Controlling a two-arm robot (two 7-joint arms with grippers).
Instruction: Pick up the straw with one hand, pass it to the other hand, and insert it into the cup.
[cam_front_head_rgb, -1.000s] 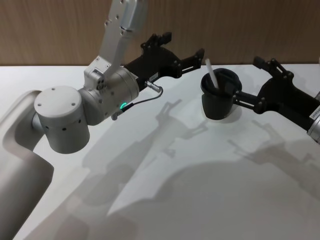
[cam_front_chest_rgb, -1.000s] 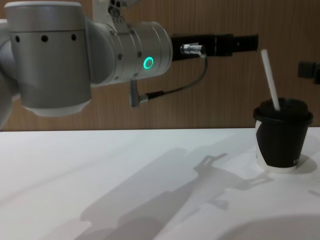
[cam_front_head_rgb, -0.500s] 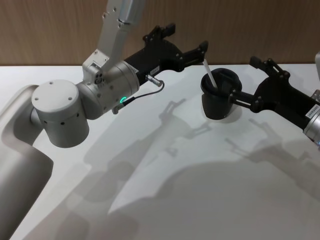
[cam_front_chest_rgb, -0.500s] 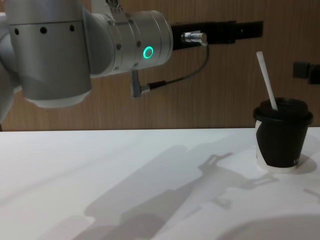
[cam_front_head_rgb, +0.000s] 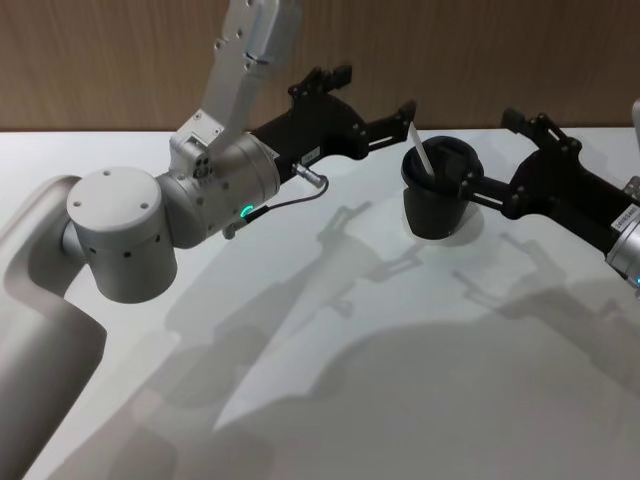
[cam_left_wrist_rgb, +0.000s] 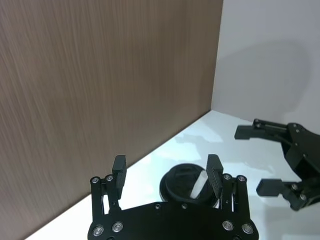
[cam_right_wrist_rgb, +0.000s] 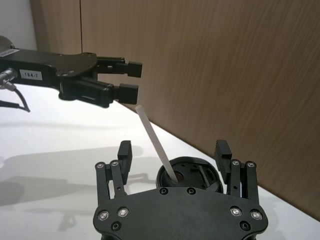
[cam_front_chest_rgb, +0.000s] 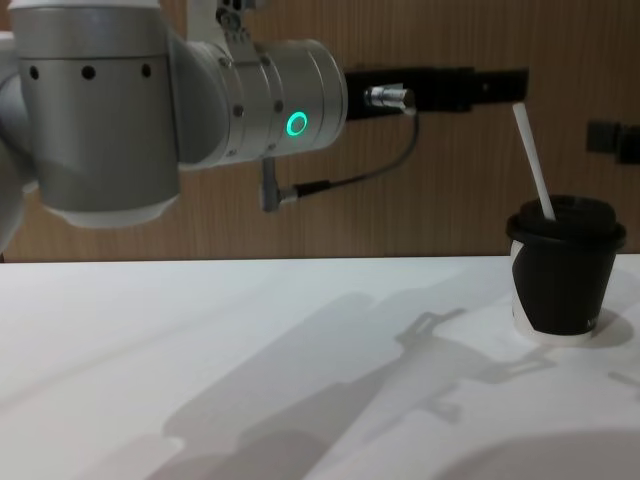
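White table, straw in cup, between open left pincer and open right pincer.

Straw leans in cup

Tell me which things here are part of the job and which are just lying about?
Part of the job:
straw, standing in the cup
cup
left gripper, fingers open
right gripper, fingers open

Just there:
white table
wooden wall

A white worktop, crossed by soft grey shadows, meets a brown wood-grain wall behind it.
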